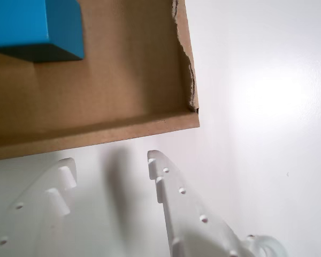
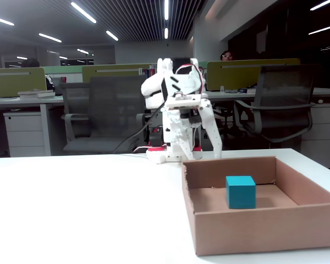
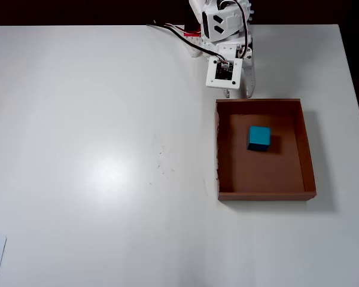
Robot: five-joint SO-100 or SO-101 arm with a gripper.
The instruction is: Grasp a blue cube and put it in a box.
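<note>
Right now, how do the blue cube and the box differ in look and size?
The blue cube is teal-blue and solid, while the box is brown cardboard, open-topped and hollow. The cube is much smaller; the box is several times wider and holds it. The cube's faces are clean and smooth, whereas the box has a ragged, torn wall edge in the wrist view. Both are square-sided and rest flat.

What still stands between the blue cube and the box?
Nothing visible. The blue cube already sits on the floor of the box, clear of its walls in the overhead view. The gripper is open and empty, outside the box over the table, beside one wall.
</note>
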